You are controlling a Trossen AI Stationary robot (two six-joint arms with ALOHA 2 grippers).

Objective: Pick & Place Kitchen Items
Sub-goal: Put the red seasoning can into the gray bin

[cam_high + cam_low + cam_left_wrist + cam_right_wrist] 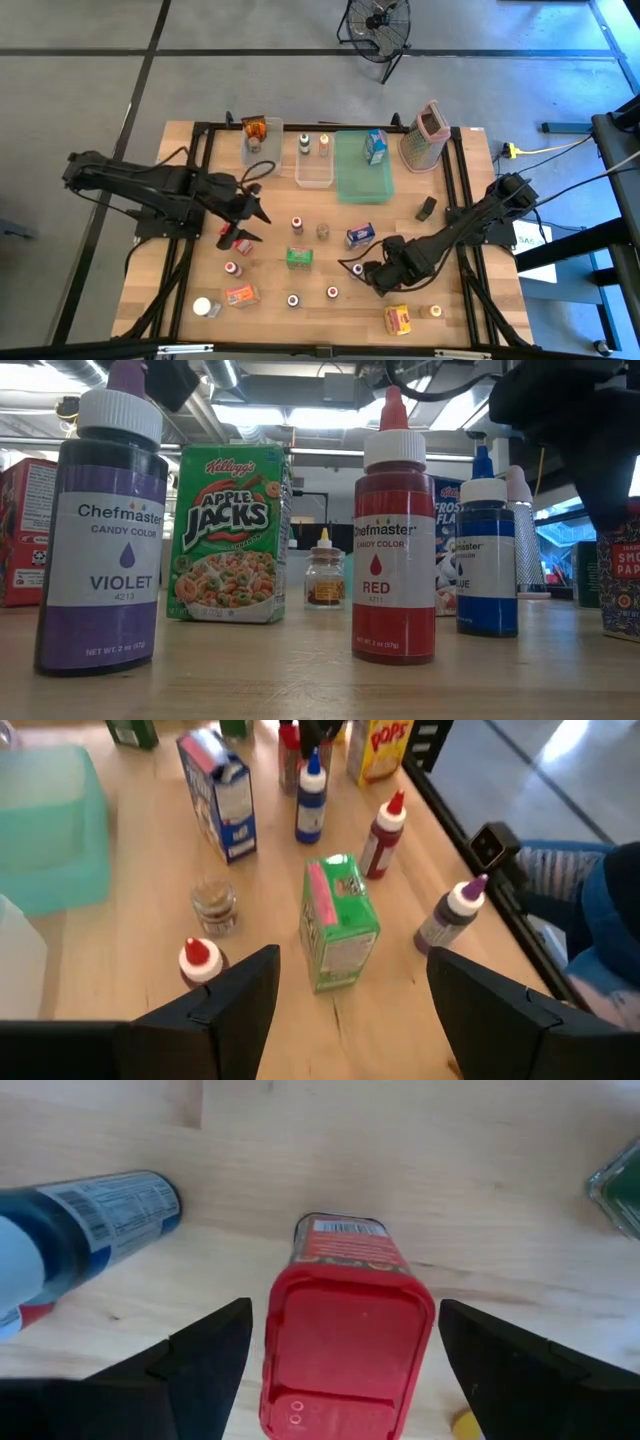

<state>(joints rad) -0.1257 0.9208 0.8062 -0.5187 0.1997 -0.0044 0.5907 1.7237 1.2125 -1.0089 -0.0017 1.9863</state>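
While both arms reach in over the wooden table (200,150), neither gripper holds anything. The right gripper (372,277) hangs low over the table's near right part, its two fingers (205,1360) spread wide apart. Between them, seen from the right wrist, stands a red-capped spice tin (345,1335), with a gap on either side, so the fingers straddle it without touching. Just beside it stands a blue bottle (85,1215), outside the fingers. A yellow box (398,319) lies nearer the front edge, close to this gripper.

The left gripper (250,215) sits over the table's left middle, its fingers (235,1005) also parted and bare. Ahead of it in the left wrist view stands a green cereal box (338,920), upright and apart from the fingertips, with a red-capped bottle (200,960) close by one finger and a small spice jar (214,906) a little farther. Beyond these stand a red colour bottle (384,835), a violet bottle (450,915) and a blue-and-white box (220,795).

At the far side, a green tray (355,185) holds a small blue carton (376,146), and a metal grater (424,140) stands just beside the tray.
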